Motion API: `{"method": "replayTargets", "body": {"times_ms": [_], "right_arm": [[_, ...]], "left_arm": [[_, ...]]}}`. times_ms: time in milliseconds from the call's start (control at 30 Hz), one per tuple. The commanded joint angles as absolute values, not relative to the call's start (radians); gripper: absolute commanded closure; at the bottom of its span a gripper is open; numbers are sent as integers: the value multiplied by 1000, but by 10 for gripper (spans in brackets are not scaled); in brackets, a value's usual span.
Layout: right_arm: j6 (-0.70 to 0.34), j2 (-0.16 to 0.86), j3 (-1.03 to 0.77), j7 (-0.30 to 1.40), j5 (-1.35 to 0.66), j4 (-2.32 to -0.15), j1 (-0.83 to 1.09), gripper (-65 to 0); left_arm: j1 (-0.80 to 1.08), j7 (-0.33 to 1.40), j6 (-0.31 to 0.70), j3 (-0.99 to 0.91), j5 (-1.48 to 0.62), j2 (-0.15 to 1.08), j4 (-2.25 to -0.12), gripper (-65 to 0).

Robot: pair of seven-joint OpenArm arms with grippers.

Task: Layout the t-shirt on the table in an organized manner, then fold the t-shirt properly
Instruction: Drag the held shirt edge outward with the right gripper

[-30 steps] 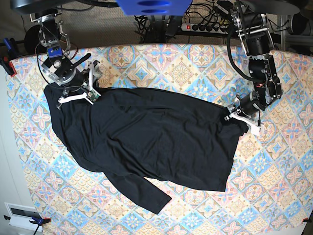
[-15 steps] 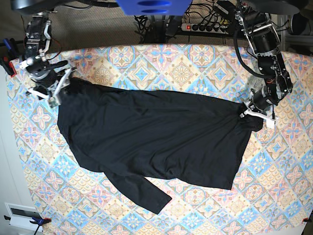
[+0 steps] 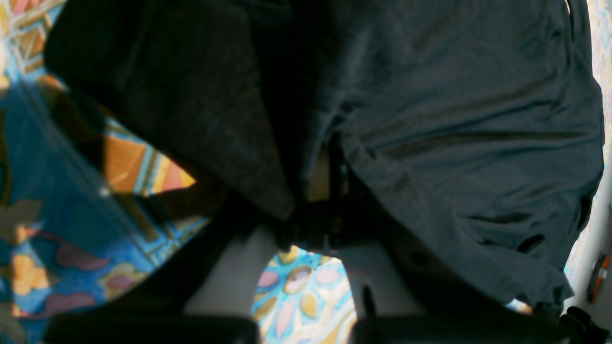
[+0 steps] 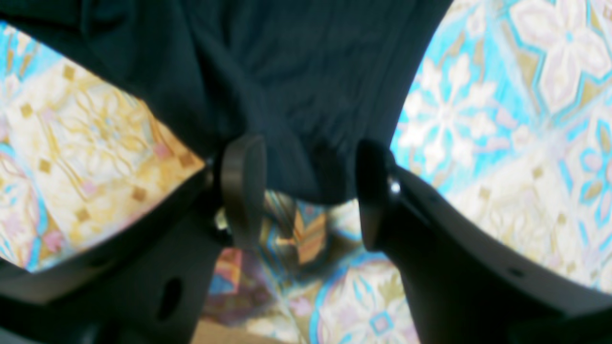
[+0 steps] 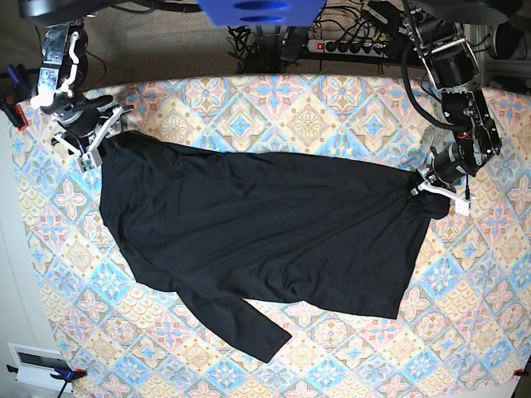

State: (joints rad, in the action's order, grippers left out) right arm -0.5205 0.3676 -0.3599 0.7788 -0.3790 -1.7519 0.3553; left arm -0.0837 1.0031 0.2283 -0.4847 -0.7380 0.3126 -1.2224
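Note:
The black t-shirt [image 5: 257, 232] lies spread wide across the table [image 5: 332, 116], with one long sleeve [image 5: 241, 323] trailing toward the front. At the shirt's right end my left gripper [image 5: 433, 187] is shut on a bunched corner of fabric; in the left wrist view the cloth [image 3: 454, 119] is pinched in the gripper [image 3: 325, 220]. At the far left my right gripper [image 5: 98, 139] stands open over the shirt's upper corner. In the right wrist view the gripper [image 4: 308, 191] has its fingers [image 4: 244, 186] apart, and the shirt's edge [image 4: 296, 119] lies loose between them.
A power strip [image 5: 348, 46] and cables lie behind the table's back edge. A red and black object sits at the left edge and a white box [image 5: 37, 365] beyond the front left corner. Patterned cloth shows around the shirt on all sides.
The right arm moved over the shirt corner at the far left and opened its fingers wider. The left gripper closed on the right end.

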Motion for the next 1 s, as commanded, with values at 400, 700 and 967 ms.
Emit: {"method": "replayTargets", "body": {"times_ms": [400,700,967], "right_arm": [[-521,386,-265,760,-389,-1710,351,-294],[-521,387,-236,760,-387,-1655,286,-260],[-521,387,-277,760,-387,-1670,269,-9]], "left_arm": [[-97,997,228,-489,-742,329,-1234,0],[-94,995,228,-489,-742,329,-1234,0],[-91,993,228,-489,-742,329,-1234,0]]}}
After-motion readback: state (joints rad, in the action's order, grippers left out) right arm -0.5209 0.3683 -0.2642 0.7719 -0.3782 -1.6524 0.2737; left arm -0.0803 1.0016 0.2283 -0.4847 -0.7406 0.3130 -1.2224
